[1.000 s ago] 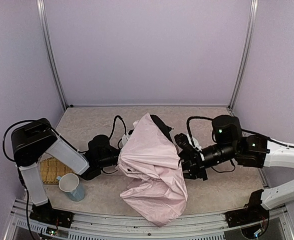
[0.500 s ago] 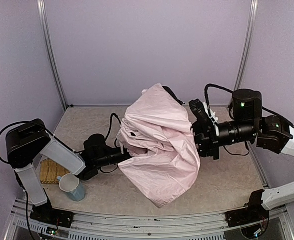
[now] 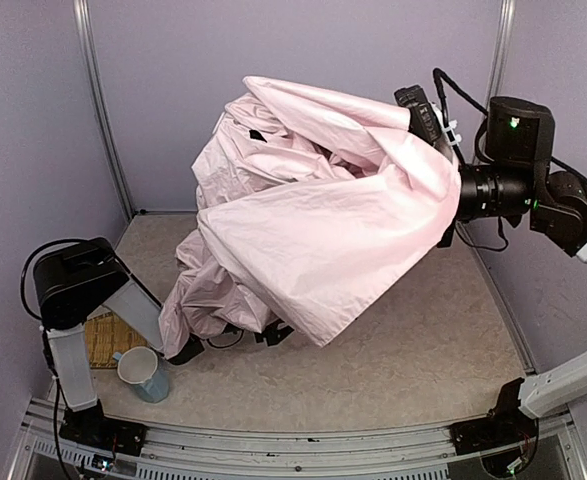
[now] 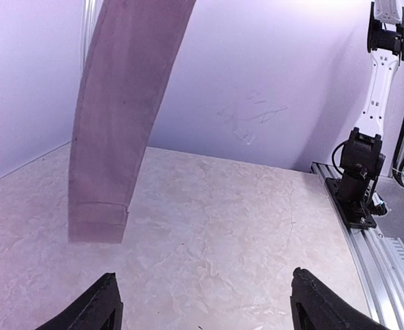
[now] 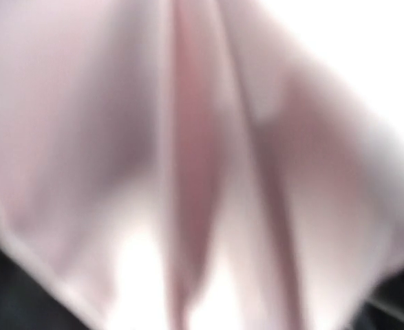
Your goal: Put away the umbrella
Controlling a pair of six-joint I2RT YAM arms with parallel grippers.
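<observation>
The umbrella [image 3: 323,230] hangs above the table [image 3: 423,340], its loose canopy slanting from upper right down to lower left, shaft hidden. My right pincer is buried in the fabric at the high end, evidently clenched on it. My left pincer [image 4: 205,292] gapes empty near the low hem.

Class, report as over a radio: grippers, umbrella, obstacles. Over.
Left gripper open, empty. Right gripper buried in umbrella, holding it aloft. Umbrella loose, hanging down over left arm. Mug nearby, untouched.
</observation>
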